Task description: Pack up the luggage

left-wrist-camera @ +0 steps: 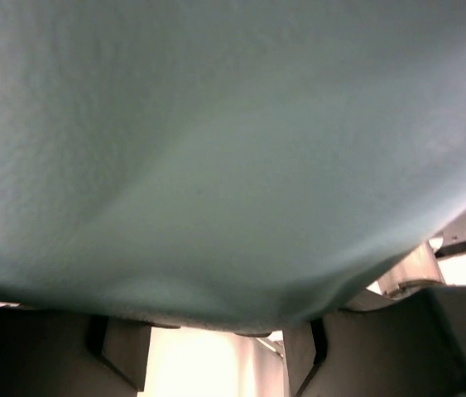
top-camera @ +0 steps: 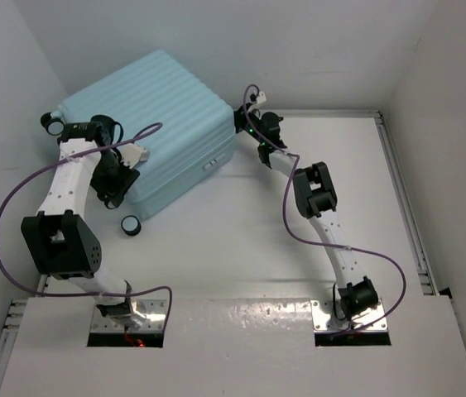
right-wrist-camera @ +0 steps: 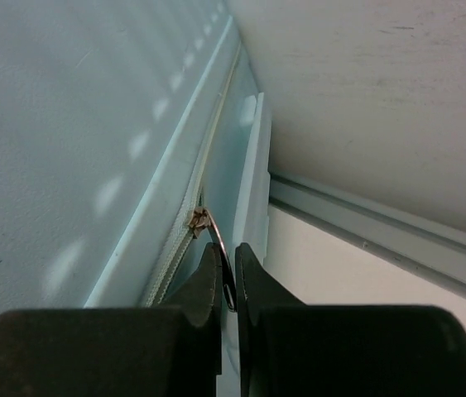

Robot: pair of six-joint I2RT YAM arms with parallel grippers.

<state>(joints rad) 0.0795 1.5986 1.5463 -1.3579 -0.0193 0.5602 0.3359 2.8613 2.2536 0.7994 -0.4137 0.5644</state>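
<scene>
Pale-blue suitcase: lies flat and closed on the white table, pushed into the far left corner. Its ribbed shell faces up and its back edges are close to the walls.
Its wheels: one black-and-white wheel juts out at the far left corner and another at the near corner.
Along the zip: pale tape runs down the side seam of the shell. A small brass-coloured slider sits on it, and a thin metal ring hangs from the slider.
At the right gripper: it reaches the suitcase's far right corner. Both dark fingers are clenched together with the ring pinched between their tips, just below the slider.
At the left gripper: it sits against the suitcase's near left side, between the two wheels. Its fingers stand apart with a bright gap between them. Their tips are hidden behind the shell, which fills the wrist view, so I cannot tell whether they clasp anything.
Purple cable: loops out wide from the left arm, and a second one trails along the right arm.
</scene>
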